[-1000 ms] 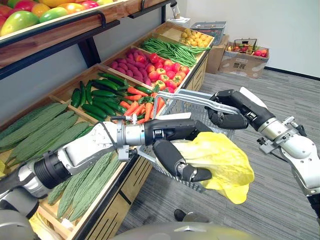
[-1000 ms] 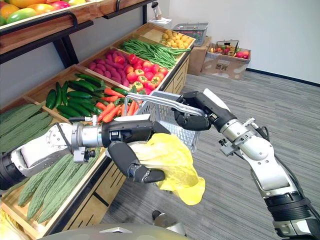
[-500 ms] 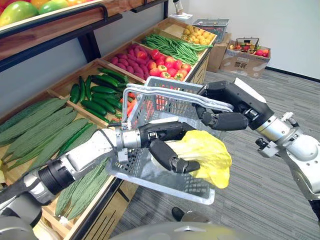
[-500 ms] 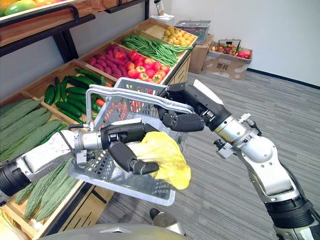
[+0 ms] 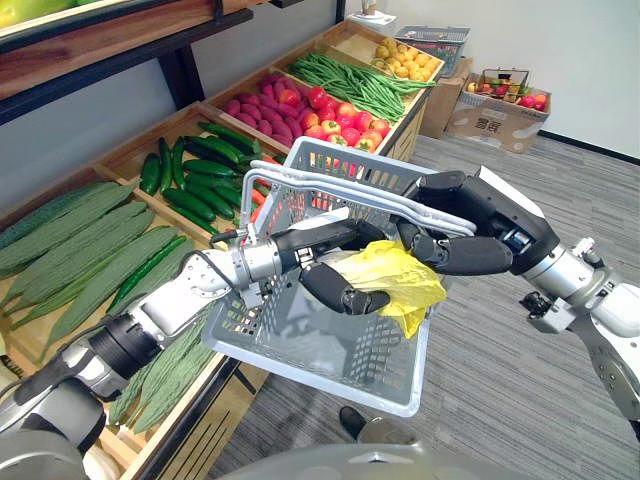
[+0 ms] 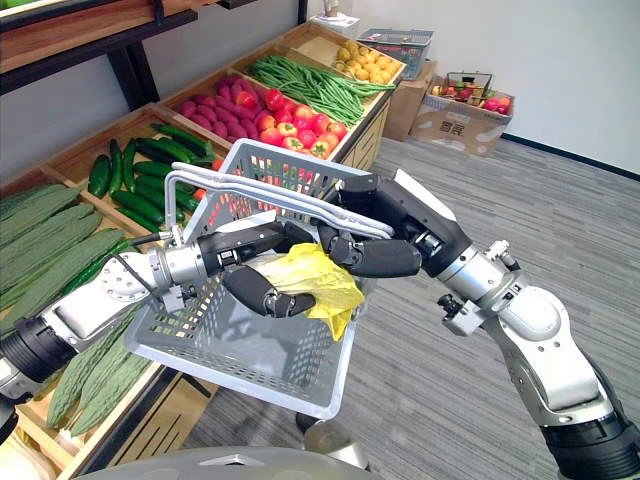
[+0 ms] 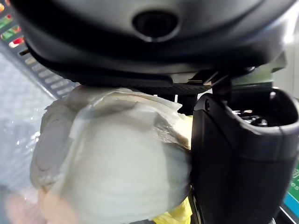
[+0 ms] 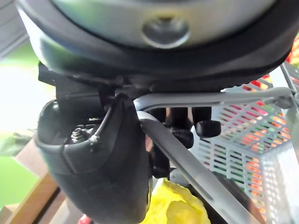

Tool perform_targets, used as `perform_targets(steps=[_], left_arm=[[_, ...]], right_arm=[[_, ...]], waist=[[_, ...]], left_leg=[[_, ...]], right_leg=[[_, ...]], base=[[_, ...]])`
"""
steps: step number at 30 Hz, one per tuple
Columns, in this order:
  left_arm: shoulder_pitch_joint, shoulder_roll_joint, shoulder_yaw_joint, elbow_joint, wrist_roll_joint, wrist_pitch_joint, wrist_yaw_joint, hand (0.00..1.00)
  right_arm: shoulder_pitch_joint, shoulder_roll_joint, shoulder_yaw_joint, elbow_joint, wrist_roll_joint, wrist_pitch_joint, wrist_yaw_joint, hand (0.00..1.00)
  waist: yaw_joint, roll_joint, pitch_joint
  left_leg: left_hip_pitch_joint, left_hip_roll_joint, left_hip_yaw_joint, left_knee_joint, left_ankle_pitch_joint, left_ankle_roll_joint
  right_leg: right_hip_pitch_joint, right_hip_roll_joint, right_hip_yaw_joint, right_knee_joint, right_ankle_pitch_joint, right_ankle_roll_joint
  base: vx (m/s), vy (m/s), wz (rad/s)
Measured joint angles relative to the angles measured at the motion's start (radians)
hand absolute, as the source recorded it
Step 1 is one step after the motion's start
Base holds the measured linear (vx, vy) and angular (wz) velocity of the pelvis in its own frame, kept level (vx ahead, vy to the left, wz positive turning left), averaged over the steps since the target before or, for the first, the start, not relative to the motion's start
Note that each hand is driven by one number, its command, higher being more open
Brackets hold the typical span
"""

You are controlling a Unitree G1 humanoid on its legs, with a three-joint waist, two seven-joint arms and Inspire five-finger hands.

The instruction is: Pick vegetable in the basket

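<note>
Bringing the two together is what the last second amounts to. In the left eye view my left hand (image 5: 340,290), which a second ago held the yellow cabbage (image 5: 400,275) out in front of the basket (image 5: 330,355), now has it inside the rim and under the handle (image 5: 330,192). My right hand (image 5: 465,240) has swung the basket up around it.

The right eye view shows the same. My left fingers are curled round the cabbage, and its loose leaf hangs toward the basket wall nearest my right arm. As far as I can judge, it is not yet resting on the bottom.

In the left wrist view the pale head of the cabbage (image 7: 112,163) sits tight in my grasp.

In the right wrist view my right fingers are wrapped round the handle, with a yellow leaf just beneath.

So the cabbage is over its place. I judge that what remains is to loosen my left fingers and draw that hand out without snagging the handle.
</note>
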Motion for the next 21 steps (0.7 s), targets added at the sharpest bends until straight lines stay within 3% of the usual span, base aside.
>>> perform_targets(steps=[5,11,15,21], left_arm=[[-0.015,0.026,0.027,0.002,0.128,-0.029,0.055,0.0],[-0.089,0.137,-0.11,-0.086,0.397,-0.121,0.061,0.0],[-0.089,0.177,-0.176,-0.139,0.444,-0.158,0.053,0.0],[-0.089,0.203,-0.201,-0.214,0.443,-0.162,0.034,0.0]], right_arm=[[0.055,0.0,-0.016,-0.005,0.0,0.002,0.01,0.0],[0.056,-0.04,-0.014,-0.032,0.0,0.002,0.042,0.0],[0.056,-0.077,-0.003,-0.043,0.0,0.002,0.047,0.0],[0.055,-0.078,0.014,-0.048,0.0,0.002,0.049,0.0]], waist=[[-0.003,0.005,0.0],[-0.006,0.021,-0.002],[-0.006,0.022,-0.003],[-0.009,0.027,-0.007]], left_leg=[[-0.004,-0.008,-0.014,-0.002,0.003,0.005],[-0.015,-0.019,-0.023,-0.002,0.007,0.012],[-0.017,-0.02,-0.026,-0.001,0.008,0.013],[-0.017,-0.02,-0.026,0.001,0.008,0.014]], right_leg=[[0.005,-0.008,-0.018,-0.001,0.0,0.0],[0.0,-0.021,-0.025,-0.004,0.0,0.0],[0.001,-0.023,-0.029,-0.004,0.0,0.0],[0.001,-0.024,-0.031,-0.004,0.0,0.0]], base=[[0.03,0.035,0.09],[0.02,0.029,0.05],[0.02,0.03,0.03],[0.03,0.026,0.0]])
